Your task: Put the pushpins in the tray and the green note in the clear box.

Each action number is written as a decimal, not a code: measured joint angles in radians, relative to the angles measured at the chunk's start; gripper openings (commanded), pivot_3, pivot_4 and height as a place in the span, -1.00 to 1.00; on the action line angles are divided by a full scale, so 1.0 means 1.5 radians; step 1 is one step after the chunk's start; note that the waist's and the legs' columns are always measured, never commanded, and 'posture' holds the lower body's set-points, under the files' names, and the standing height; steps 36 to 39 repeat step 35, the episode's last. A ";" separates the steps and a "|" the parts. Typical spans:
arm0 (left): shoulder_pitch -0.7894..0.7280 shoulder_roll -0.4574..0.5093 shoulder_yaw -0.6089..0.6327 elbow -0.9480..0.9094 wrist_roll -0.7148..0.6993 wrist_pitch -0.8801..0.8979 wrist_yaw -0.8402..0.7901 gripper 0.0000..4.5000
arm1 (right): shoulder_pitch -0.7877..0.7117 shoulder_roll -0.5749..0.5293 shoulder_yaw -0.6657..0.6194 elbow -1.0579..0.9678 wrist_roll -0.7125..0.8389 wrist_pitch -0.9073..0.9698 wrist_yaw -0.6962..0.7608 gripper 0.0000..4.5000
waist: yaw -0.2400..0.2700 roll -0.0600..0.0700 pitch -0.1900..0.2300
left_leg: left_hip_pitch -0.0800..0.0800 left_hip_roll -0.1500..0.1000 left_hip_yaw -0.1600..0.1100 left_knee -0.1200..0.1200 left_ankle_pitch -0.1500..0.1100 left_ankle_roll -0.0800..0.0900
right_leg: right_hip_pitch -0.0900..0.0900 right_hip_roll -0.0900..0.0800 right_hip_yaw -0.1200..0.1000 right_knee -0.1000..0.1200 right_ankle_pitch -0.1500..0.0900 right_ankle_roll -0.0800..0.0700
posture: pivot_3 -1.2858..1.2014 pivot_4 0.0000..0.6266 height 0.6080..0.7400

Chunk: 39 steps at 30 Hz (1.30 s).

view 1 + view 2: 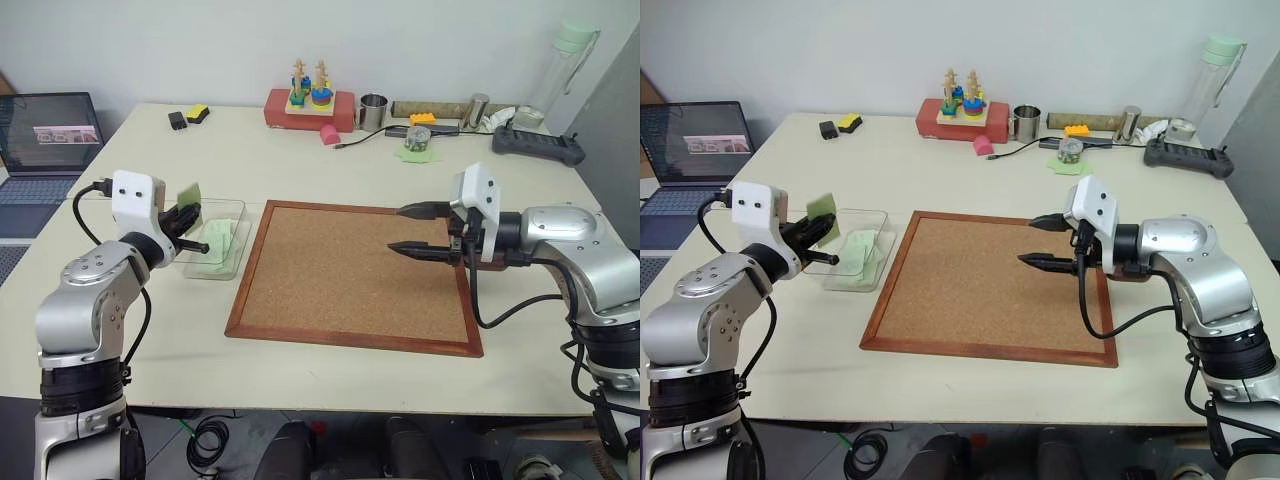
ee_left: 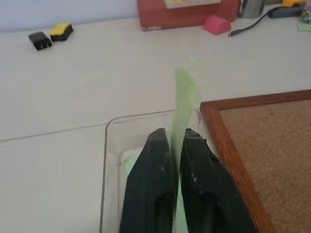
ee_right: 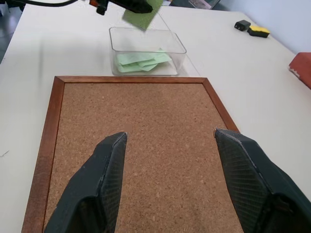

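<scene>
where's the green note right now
In the head views the green note is on the robot's left, pinched upright in the left end effector above the clear box, just left of the cork board.

The left arm is bent at the elbow and raised at the robot's left, its left hand (image 1: pixel 193 226) pointed forward and roughly level. Its two black fingers (image 2: pixel 150 160) are pressed nearly together on the green note (image 2: pixel 183 104), which is held upright on edge. The right arm is reached inward, the right hand (image 1: pixel 412 229) held level with its fingers (image 3: pixel 104 165) spread wide, nothing between them.
</scene>
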 measured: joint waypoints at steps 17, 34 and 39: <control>0.020 0.087 0.012 -0.073 -0.039 0.018 -0.093 0.59 | 0.029 -0.016 -0.020 0.000 0.000 0.001 -0.011 0.33 | -0.001 0.000 0.000 | -0.001 0.000 0.000 -0.001 0.000 0.000 | -0.001 0.000 0.000 -0.001 0.000 0.000 | 0.03 -0.52 1.00; 0.300 0.359 0.236 0.149 -0.012 -0.212 -0.513 0.59 | 0.275 -0.261 -0.249 0.087 0.009 -0.039 0.107 0.33 | -0.008 0.002 0.001 | -0.009 0.003 0.005 -0.002 0.000 0.000 | -0.010 0.000 0.001 -0.003 0.001 -0.002 | 0.03 -0.52 1.00; 0.304 0.359 0.237 0.153 -0.012 -0.214 -0.518 0.59 | 0.281 -0.264 -0.254 0.094 0.008 -0.041 0.110 0.33 | -0.009 0.002 0.001 | -0.009 0.004 0.006 -0.001 0.000 0.000 | -0.010 0.000 0.001 -0.003 0.001 -0.002 | 0.03 -0.52 1.00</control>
